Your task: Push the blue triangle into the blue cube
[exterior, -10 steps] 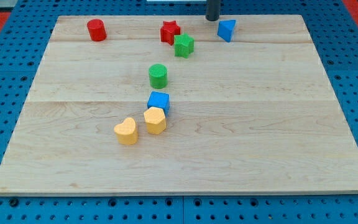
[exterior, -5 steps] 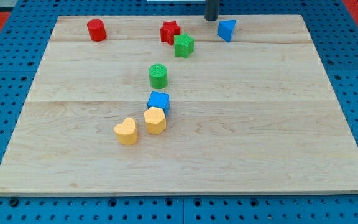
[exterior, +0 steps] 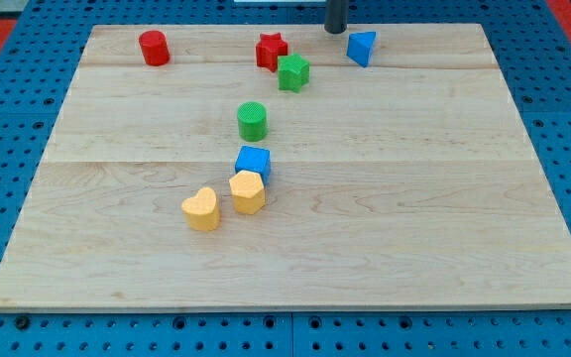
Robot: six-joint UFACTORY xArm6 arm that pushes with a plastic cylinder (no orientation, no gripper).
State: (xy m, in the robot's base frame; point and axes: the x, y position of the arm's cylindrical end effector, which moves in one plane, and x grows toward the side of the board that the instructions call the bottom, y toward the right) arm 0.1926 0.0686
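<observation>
The blue triangle (exterior: pixel 362 47) sits near the top edge of the wooden board (exterior: pixel 414 198), right of centre. The blue cube (exterior: pixel 253 162) sits near the board's middle, touching a yellow block (exterior: pixel 248 191) just below it. My tip (exterior: pixel 336 30) is at the view's top edge, just left of and slightly above the blue triangle, a small gap apart. Only the rod's lower end shows.
A red star (exterior: pixel 271 51) and a green star-like block (exterior: pixel 292 72) sit left of the triangle. A green cylinder (exterior: pixel 252 120) stands above the blue cube. A yellow heart (exterior: pixel 201 209) lies lower left. A red cylinder (exterior: pixel 154 48) is at the top left.
</observation>
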